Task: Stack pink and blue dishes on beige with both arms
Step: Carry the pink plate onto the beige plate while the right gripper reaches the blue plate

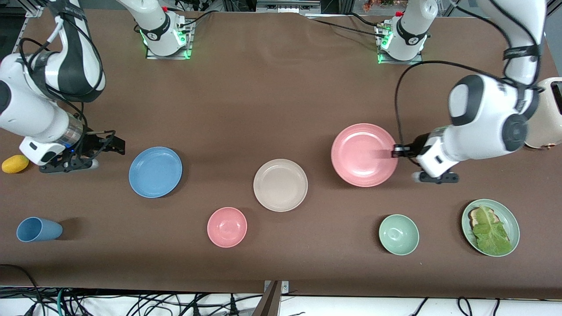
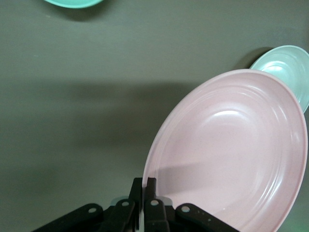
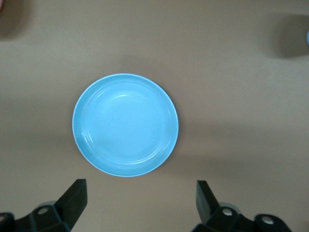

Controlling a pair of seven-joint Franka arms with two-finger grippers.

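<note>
My left gripper (image 1: 397,150) is shut on the rim of the pink plate (image 1: 363,154), on the edge toward the left arm's end, and holds it tilted well above the table. In the left wrist view both fingertips (image 2: 150,182) pinch the pink plate's (image 2: 231,154) rim. The beige plate (image 1: 280,184) lies flat mid-table, nearer the front camera than the pink one. The blue plate (image 1: 155,171) lies flat toward the right arm's end. My right gripper (image 1: 116,145) stands open beside it, above the table. In the right wrist view, the gripper (image 3: 140,191) has the blue plate (image 3: 125,124) just ahead of its spread fingers.
Near the front edge stand a blue cup (image 1: 38,229), a pink bowl (image 1: 227,227), a green bowl (image 1: 398,234) and a green plate (image 1: 509,219) with toast and lettuce. A yellow fruit (image 1: 15,163) lies by the right arm. A cream toaster (image 1: 546,114) stands at the left arm's end.
</note>
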